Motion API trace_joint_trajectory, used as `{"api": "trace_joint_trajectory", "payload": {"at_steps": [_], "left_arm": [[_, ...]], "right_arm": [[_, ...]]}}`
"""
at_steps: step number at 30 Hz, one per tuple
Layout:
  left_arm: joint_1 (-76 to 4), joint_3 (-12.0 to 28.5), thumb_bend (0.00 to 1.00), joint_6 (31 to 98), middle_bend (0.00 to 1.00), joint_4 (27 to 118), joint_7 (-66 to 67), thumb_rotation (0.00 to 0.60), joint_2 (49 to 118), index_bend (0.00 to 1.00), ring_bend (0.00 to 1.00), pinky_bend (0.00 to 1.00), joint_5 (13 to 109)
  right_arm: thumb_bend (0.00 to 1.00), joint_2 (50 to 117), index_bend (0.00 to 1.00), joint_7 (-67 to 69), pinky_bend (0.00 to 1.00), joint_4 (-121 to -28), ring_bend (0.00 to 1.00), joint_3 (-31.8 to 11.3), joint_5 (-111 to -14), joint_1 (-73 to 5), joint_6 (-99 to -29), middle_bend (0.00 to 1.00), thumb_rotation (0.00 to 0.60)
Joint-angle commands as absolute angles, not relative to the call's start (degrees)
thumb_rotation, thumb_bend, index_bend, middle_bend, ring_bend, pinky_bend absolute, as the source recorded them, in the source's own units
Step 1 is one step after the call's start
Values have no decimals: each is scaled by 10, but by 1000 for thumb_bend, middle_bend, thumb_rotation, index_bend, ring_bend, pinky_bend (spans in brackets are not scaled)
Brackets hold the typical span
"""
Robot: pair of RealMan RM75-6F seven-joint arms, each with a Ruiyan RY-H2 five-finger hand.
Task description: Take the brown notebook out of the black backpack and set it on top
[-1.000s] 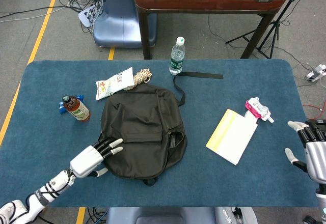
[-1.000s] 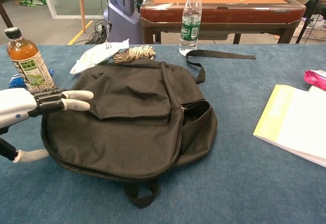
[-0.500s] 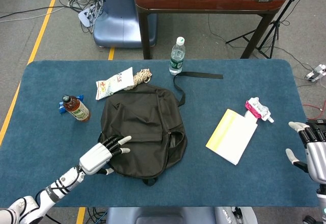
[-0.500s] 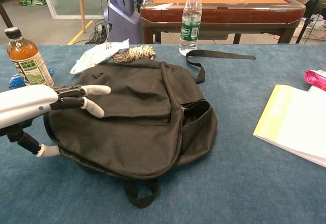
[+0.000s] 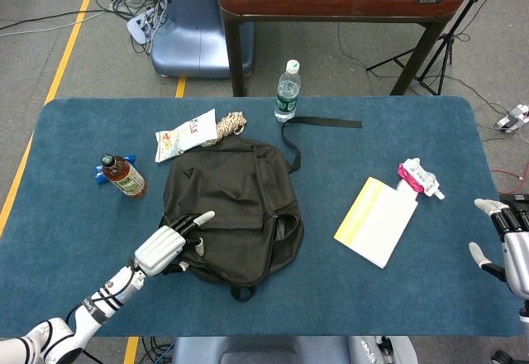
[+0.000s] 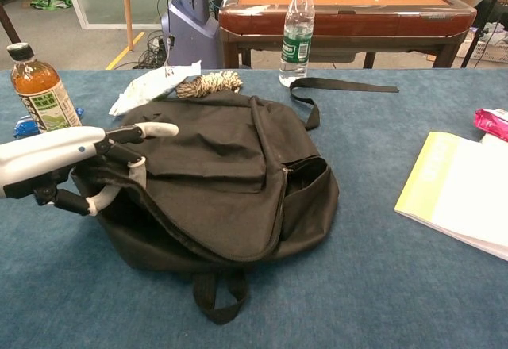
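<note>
The black backpack [image 5: 240,207] lies flat in the middle of the blue table, its side opening [image 6: 305,176] gaping a little. The brown notebook is hidden; no view shows it. My left hand [image 5: 169,244] grips the backpack's near-left edge [image 6: 119,198], one finger stretched over the top and the thumb underneath, and that edge is raised off the table. At the table's right edge my right hand [image 5: 508,244] hovers with its fingers apart, holding nothing; the chest view does not show it.
A tea bottle [image 5: 124,175] stands left of the bag. Behind it lie a snack bag [image 5: 186,134], a rope coil [image 5: 233,122] and a water bottle [image 5: 287,91]. A yellow-and-white booklet [image 5: 378,219] and a pink pouch [image 5: 419,176] lie to the right.
My left hand slid from resting on the bag's left side to under its near-left edge, took hold and lifted it. The right hand drifted slightly right and down.
</note>
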State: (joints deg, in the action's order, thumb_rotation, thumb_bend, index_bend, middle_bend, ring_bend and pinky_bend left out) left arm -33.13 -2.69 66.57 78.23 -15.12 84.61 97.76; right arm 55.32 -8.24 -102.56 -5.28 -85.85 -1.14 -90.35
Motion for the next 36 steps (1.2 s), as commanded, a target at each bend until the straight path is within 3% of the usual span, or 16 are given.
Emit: {"api": "trace_joint_trajectory", "payload": {"at_steps": [1, 10, 19, 27, 36], "left_arm": [[-331, -18, 739, 659, 60, 798, -156, 600, 846, 624, 21, 48, 958], [-340, 20, 756, 644, 101, 840, -169, 600, 840, 650, 55, 48, 902], [-372, 91, 756, 603, 137, 861, -139, 600, 857, 642, 101, 57, 811], [-392, 155, 756, 595, 283, 862, -83, 600, 889, 640, 251, 199, 709], [-404, 191, 756, 600, 542, 870, -32, 600, 906, 637, 503, 361, 629]], "right_arm": [[275, 553, 249, -80, 308, -1023, 174, -52, -859, -11, -903, 261, 600], [274, 555, 249, -73, 308, -1015, 174, -46, -870, -17, -889, 261, 600], [274, 565, 249, -83, 308, -1020, 174, -29, -910, -56, -826, 261, 600], [273, 572, 249, -84, 308, -1040, 174, -15, -959, -116, -742, 261, 600], [274, 606, 249, -63, 309, -1061, 174, 0, -1012, -212, -613, 261, 600]]}}
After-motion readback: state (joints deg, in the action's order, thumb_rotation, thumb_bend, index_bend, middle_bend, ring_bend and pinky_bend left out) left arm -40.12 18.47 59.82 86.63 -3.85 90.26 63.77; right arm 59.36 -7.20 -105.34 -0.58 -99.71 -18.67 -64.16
